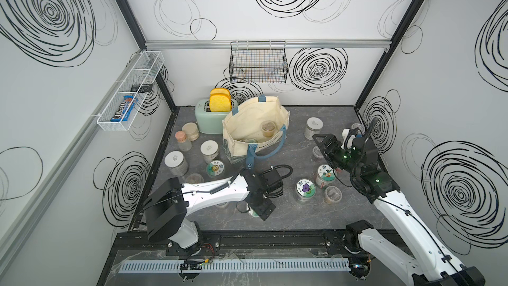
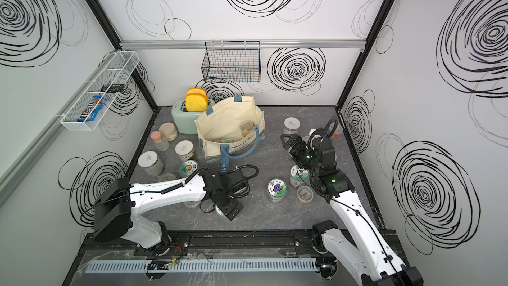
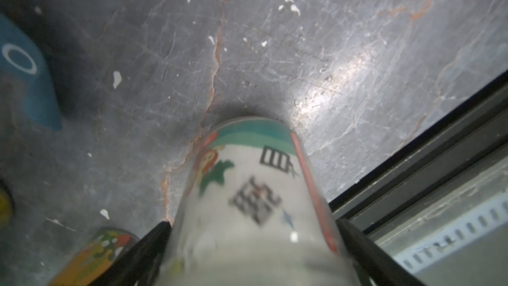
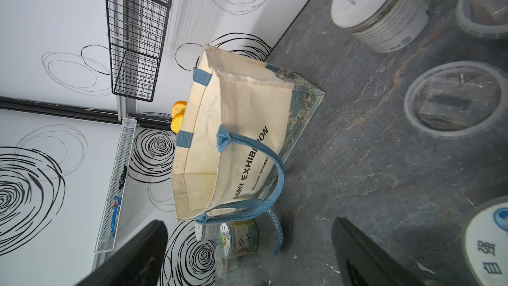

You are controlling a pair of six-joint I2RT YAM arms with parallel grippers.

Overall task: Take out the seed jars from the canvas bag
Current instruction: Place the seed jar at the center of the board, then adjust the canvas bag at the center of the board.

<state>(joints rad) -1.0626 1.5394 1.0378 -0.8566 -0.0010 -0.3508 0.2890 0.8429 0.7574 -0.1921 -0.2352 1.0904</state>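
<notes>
left end effector [image 3: 254, 222] straddles a sticker jar [image 3: 247, 177] in front of the bag [image 1: 255, 122], pinching or not can't tell; right end effector [image 4: 249, 222] spread, right of the bag.

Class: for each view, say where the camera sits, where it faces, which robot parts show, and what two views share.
Both top views: high in front, facing down and back at table and bag; left arm and right arm show.
Left wrist: on the left arm, facing down at a jar between left claw fingers.
Right wrist: on the right arm, facing the bag past the open right claw.
Shared: the bag, top and right wrist.
</notes>
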